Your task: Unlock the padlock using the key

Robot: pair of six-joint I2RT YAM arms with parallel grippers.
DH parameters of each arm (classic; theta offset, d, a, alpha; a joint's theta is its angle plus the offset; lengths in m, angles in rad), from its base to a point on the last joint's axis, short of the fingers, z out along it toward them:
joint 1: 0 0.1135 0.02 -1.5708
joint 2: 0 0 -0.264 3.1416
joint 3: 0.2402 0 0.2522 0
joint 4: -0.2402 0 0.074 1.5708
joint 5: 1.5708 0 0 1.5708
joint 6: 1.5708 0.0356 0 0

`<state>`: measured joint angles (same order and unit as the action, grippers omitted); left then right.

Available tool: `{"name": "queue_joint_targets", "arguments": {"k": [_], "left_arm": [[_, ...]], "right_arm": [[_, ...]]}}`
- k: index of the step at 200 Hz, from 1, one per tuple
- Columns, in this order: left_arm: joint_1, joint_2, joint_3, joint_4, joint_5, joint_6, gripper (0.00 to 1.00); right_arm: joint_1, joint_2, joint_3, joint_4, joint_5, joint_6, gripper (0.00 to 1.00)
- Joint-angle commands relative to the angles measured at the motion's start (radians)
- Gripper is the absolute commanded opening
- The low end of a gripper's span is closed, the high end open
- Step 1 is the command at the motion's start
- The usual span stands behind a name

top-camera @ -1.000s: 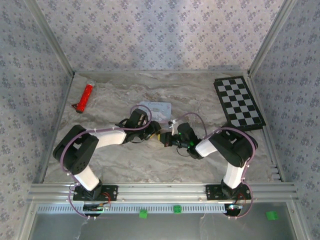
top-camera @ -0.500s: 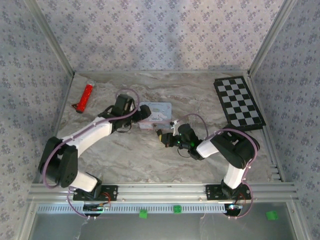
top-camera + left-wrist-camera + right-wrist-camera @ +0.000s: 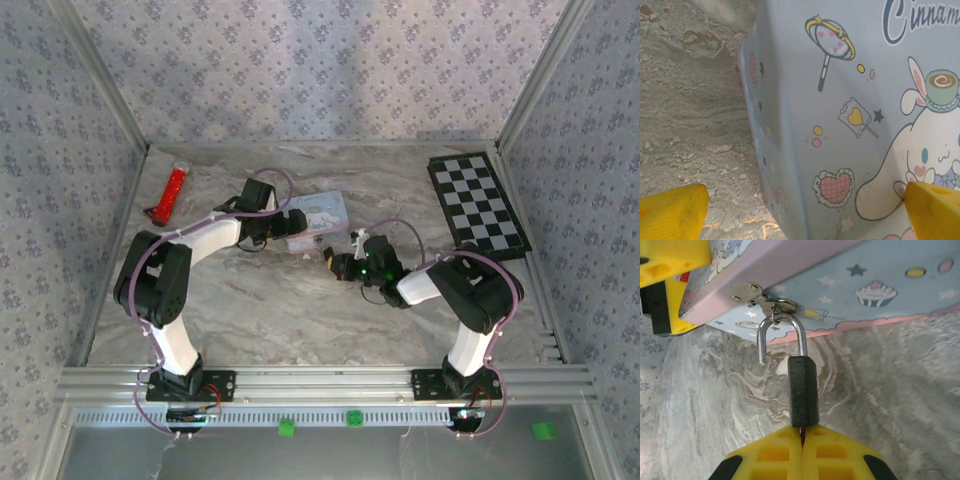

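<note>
The padlock (image 3: pixel 802 390) is a small black block whose silver shackle (image 3: pixel 783 332) hangs through the hasp of the pastel blue cartoon tin (image 3: pixel 880 285). The shackle's left leg stands free of the body. My right gripper (image 3: pixel 802 440) sits right under the padlock, shut on the key (image 3: pixel 801 432). Only a thin sliver of the key shows, running up into the lock's underside. My left gripper (image 3: pixel 805 212) is open, one yellow fingertip (image 3: pixel 672 210) off the tin's (image 3: pixel 850 100) left edge, the other over its lid. From above, the left gripper (image 3: pixel 283 224) is at the tin's (image 3: pixel 320 212) left side.
A red stick-like tool (image 3: pixel 172 193) lies at the far left of the marbled table (image 3: pixel 300 310). A black and white checkerboard (image 3: pixel 478 205) lies at the far right. Patterned walls close the back and both sides.
My left gripper has opened and moved from the padlock up and left to the tin's left side. The tin has shifted and turned slightly. My right gripper has moved a little up and right.
</note>
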<state>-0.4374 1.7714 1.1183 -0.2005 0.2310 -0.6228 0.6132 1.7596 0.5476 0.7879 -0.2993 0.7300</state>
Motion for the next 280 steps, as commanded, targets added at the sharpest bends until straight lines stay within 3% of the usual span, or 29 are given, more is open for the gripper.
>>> {"name": "queue_joint_targets", "arguments": {"k": [1,56,100,136,198,206,218,280], "left_arm": [[-0.001,0.034,-0.028,0.051,0.057,-0.050,0.98],[-0.085,0.034,-0.086,0.128,-0.013,-0.151,0.95],[-0.088,0.047,-0.078,0.124,-0.030,-0.162,0.95],[-0.089,0.046,-0.085,0.142,-0.030,-0.170,0.95],[-0.089,0.037,-0.095,0.159,-0.031,-0.176,0.95],[-0.087,0.037,-0.097,0.160,-0.032,-0.178,0.95],[-0.089,0.034,-0.097,0.162,-0.032,-0.180,0.95],[-0.083,0.003,-0.137,0.201,-0.036,-0.194,0.95]], "right_arm": [[-0.017,0.012,0.028,-0.053,-0.030,0.014,0.00],[-0.059,-0.003,0.001,-0.039,-0.107,0.026,0.00],[-0.116,-0.075,-0.025,-0.088,-0.127,-0.013,0.16],[-0.137,-0.124,0.021,-0.241,-0.136,-0.140,0.28],[-0.159,-0.089,0.123,-0.377,-0.183,-0.308,0.37],[-0.162,-0.074,0.131,-0.373,-0.170,-0.303,0.47],[-0.156,-0.057,0.140,-0.355,-0.163,-0.305,0.51],[-0.107,0.027,0.197,-0.364,-0.108,-0.326,0.51]]}}
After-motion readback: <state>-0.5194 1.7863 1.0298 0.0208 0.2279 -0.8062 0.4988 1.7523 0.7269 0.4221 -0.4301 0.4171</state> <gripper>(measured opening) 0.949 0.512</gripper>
